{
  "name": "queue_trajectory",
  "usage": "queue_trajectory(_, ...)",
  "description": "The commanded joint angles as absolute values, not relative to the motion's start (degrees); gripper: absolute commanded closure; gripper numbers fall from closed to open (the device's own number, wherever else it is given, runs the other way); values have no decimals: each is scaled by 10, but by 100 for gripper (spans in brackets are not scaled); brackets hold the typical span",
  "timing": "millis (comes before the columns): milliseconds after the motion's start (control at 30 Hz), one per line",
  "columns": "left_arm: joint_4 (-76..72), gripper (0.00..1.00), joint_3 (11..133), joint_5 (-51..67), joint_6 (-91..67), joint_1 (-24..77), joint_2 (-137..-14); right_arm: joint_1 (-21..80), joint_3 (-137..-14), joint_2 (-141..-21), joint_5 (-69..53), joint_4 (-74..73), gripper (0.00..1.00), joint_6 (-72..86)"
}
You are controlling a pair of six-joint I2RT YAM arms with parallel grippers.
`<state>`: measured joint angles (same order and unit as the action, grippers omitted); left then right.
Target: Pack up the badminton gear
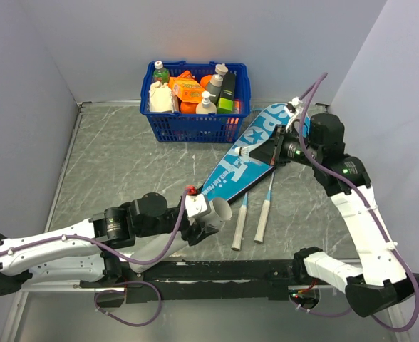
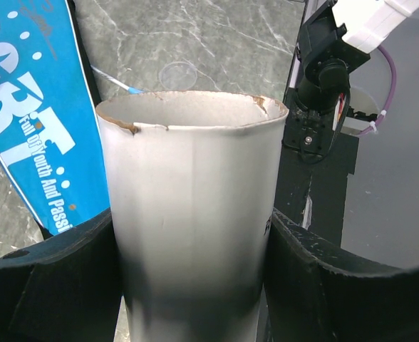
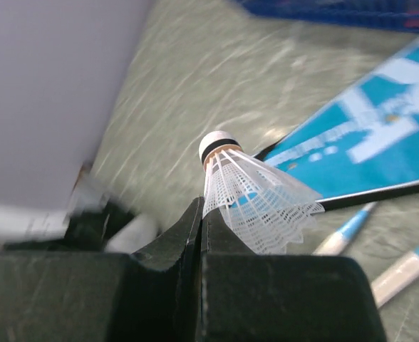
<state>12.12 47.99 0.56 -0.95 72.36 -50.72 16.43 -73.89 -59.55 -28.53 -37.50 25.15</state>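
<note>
Over the table, I saw the left gripper (image 1: 204, 222) clamping the white tube (image 1: 219, 211), the teal case (image 1: 231, 182) just beyond its fingers. At the left wrist, both pads (image 2: 323, 278) pressed the tube's sides. At the right wrist, the right gripper (image 3: 201, 214) pinched the shuttlecock (image 3: 256, 192) by its feathers, fingers together.

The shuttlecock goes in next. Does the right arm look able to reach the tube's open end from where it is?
Probably yes: the left gripper holds the tube with its mouth turned toward the right arm, and only the flat case and rackets lie between.
</note>
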Motion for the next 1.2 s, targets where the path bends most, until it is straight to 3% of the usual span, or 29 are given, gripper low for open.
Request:
queue_trajectory(0,124,99,481,4,13,726,-502,171,-808,-612,-485,-448,100,142)
queue_trajectory(100,124,99,479,2,14,725,-500,197,-852,-627,-520,-510,100,97)
queue_trajectory(333,127,99,479,-15,16,726,-494,314,-883,-649,-434,-584,100,61)
queue_trajectory(1167,132,99,479,-32,20,726,-496,374,-900,-606,-399,-630,100,58)
